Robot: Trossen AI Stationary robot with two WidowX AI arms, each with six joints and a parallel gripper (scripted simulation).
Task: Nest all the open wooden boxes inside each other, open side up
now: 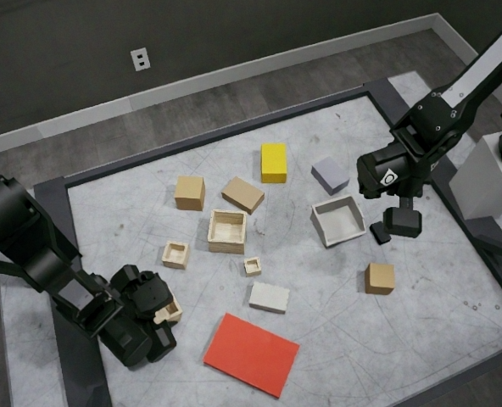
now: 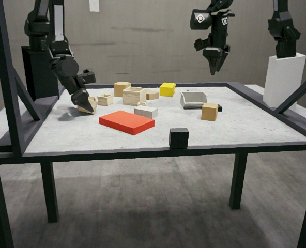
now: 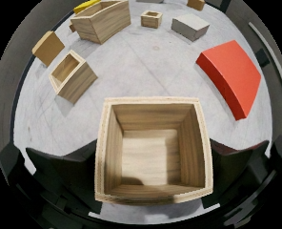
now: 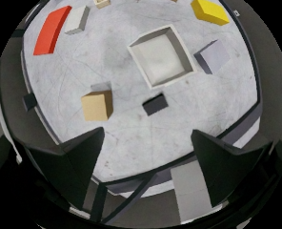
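Note:
My left gripper [image 1: 164, 317] is shut on two opposite outer sides of a mid-size open wooden box [image 1: 170, 310] near the table's left edge. In the exterior view this box [image 2: 88, 105] hangs tilted, low over the table. The left wrist view looks straight into its empty inside [image 3: 154, 151]. The biggest wooden box [image 1: 227, 231] stands upright mid-table. A small open box [image 1: 175, 254] and a tiny open box [image 1: 253, 265] stand upright beside it. My right gripper [image 2: 214, 66] is open and empty, high above the table near a white open tray [image 1: 337, 220].
A red slab [image 1: 251, 354] and a white block [image 1: 269, 297] lie at the front. Tan blocks [image 1: 189, 192], [image 1: 242, 194], [image 1: 379, 278], a yellow block [image 1: 273, 162], a grey block [image 1: 330, 175] and a small black piece [image 1: 379, 231] lie around.

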